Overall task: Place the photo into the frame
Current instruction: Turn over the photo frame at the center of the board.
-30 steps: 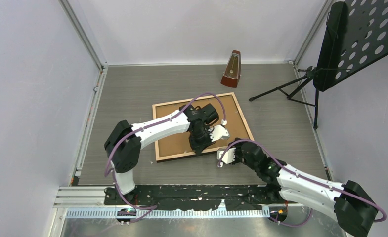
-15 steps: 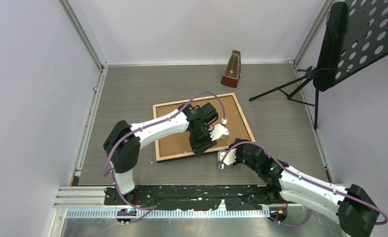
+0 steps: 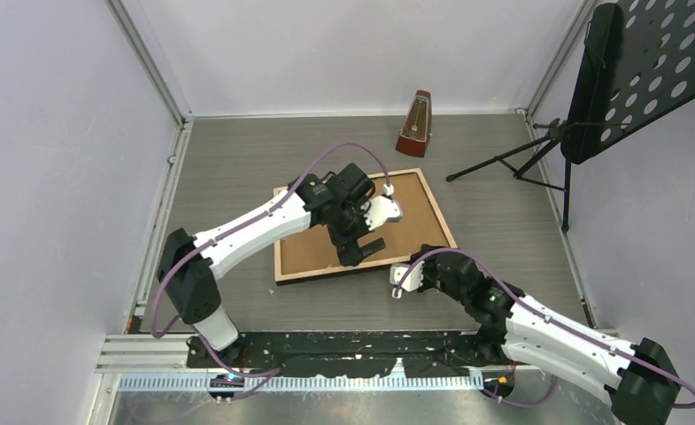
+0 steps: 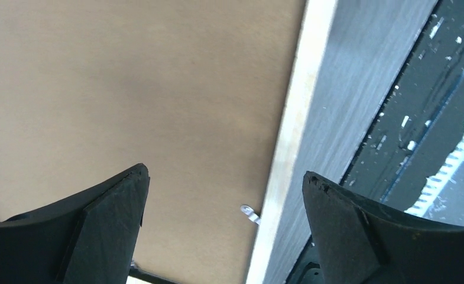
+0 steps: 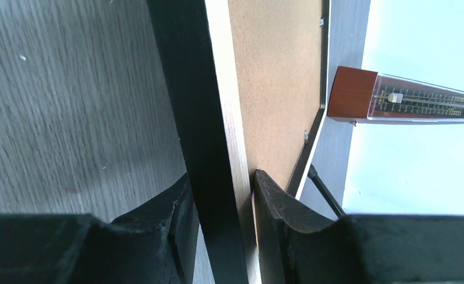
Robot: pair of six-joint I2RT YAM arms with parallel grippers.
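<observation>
Right jaws pinch the thin rectangular wood-backed frame (image 5: pixel 226 89) edgewise; left jaws gape empty; so slim a grip may slip.

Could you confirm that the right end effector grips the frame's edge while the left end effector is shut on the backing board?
No: the left wrist view shows the left end effector open above the backing board; the right end effector does grip the frame edge.

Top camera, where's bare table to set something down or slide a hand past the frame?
Free: the table strip between the left wall and the frame; the back strip left of the metronome. Crowded: the frame's near edge, where the right claw clamps it and the left claw hovers open.
</observation>
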